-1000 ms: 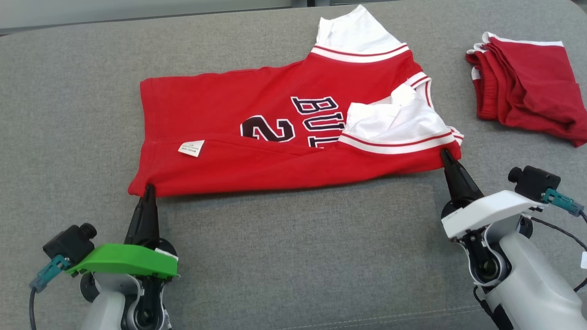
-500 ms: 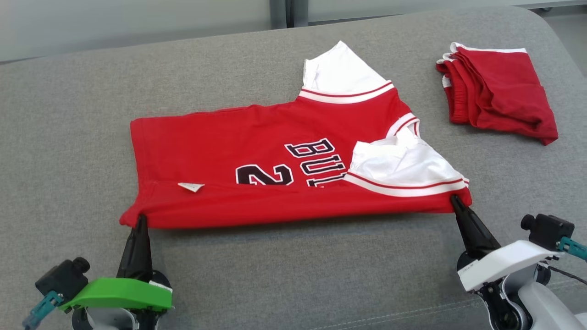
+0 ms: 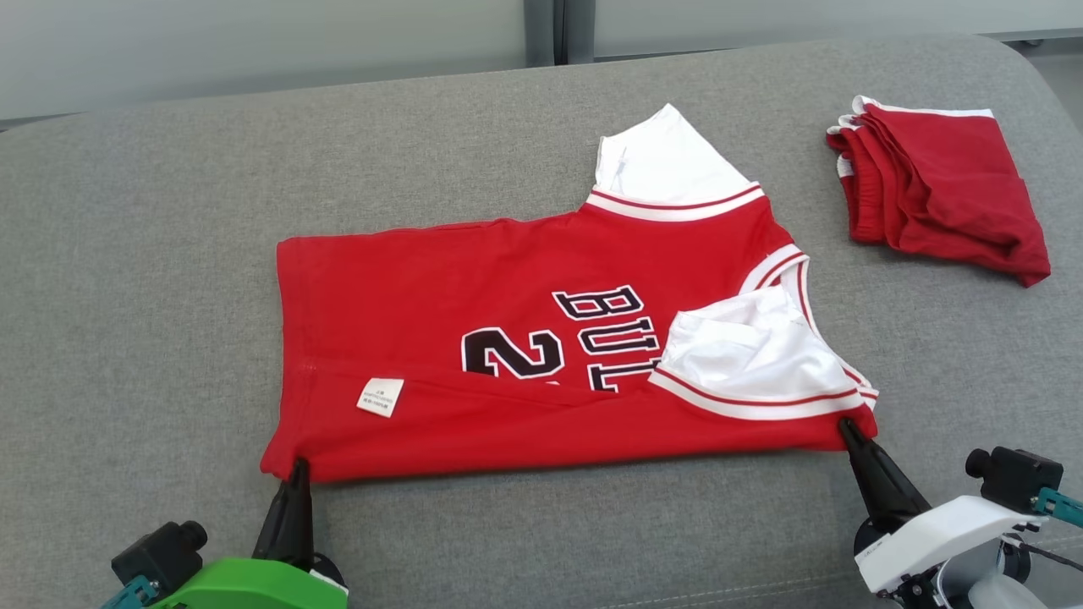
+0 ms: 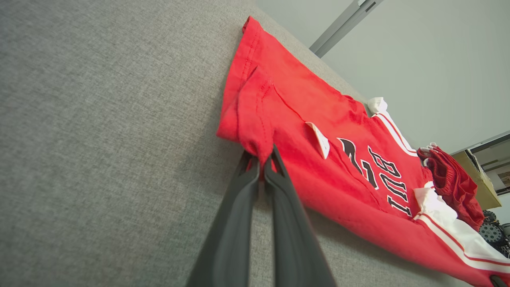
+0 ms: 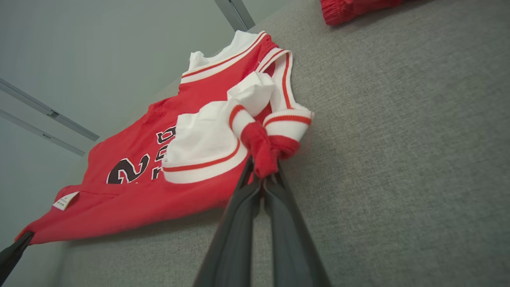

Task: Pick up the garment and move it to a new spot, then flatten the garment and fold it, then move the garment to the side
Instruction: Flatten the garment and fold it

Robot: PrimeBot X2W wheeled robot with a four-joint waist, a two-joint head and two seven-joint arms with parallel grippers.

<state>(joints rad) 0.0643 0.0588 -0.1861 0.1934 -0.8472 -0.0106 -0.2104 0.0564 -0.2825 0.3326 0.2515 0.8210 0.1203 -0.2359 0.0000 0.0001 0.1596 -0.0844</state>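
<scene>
Shirt is laid in the middle of the cushion, one fold seemingly made | hem corner is pinched by left gripper | shoulder corner is pinched by right gripper | more folding, moving aside are left

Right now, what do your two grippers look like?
Both have long, dark, tapered fingers. The left gripper wears a green cover, the right gripper a white cover. Each carries a small black camera with a teal plug.
</scene>
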